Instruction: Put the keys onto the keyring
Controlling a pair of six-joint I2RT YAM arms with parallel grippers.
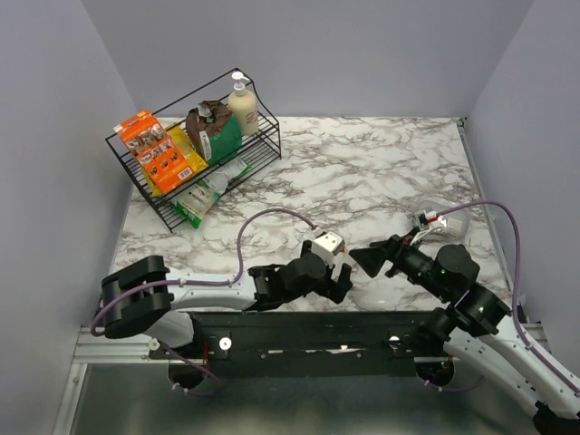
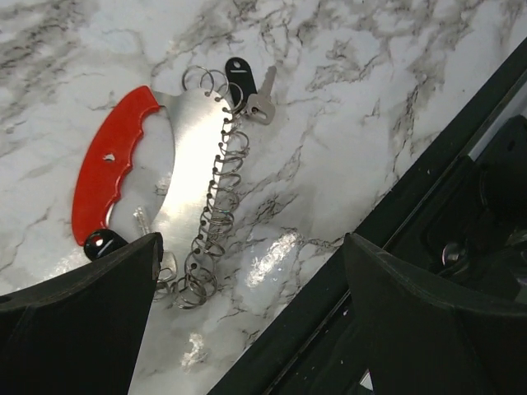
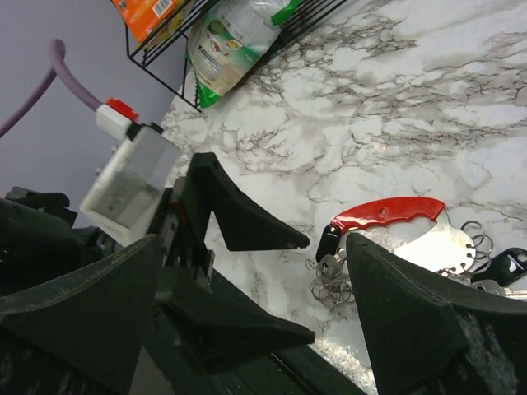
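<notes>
Marble-patterned table [image 1: 381, 172]. A black wire rack [image 1: 270, 138] at the far left holds orange packets [image 1: 156, 149], a brown and green bag [image 1: 216, 131] and a pump bottle [image 1: 243, 107]. The left gripper [image 1: 343, 276] and right gripper [image 1: 364, 258] face each other, close together, near the table's near edge at centre.

Keyring [image 2: 111, 177] on table [image 2: 370, 99] nr front edge, keys [image 2: 239, 76] at its two ends; rack [image 1: 261, 143] far back-left.

Robot lab booth: plain grey walls [image 1: 317, 45], marble-print tabletop [image 1: 381, 172]
</notes>
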